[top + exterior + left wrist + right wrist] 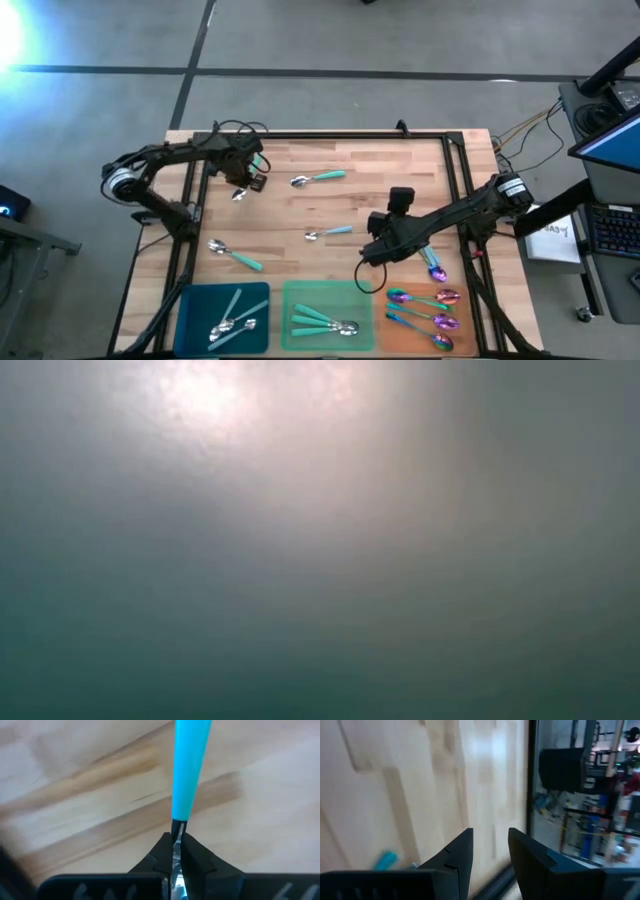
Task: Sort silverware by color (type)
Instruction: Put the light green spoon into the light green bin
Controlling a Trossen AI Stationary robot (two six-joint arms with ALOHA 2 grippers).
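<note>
My left gripper [244, 184] hangs over the table's far left, shut on a spoon with a teal handle [189, 765]; its silver bowl [238, 195] shows beside the fingers. My right gripper [393, 210] is open over the wood near the orange tray [462, 312], with nothing between its fingers [490, 845]. Loose spoons lie flat on the table: a teal-handled one [318, 179], a pale blue one [328, 232] and another teal one [235, 255]. The low view shows only haze. My left gripper pinches the spoon between its two fingers at the thin metal neck [178, 827], just where the teal handle begins. The fingers point down from above and lie across the spoon. The handle juts out past the fingertips over the wood.
Along the near edge stand a blue tray [190, 300] with blue-handled spoons, a green tray [300, 296] with teal-handled ones and the orange tray with purple ones. More spoons lie beside the right arm. A dark frame borders the table.
</note>
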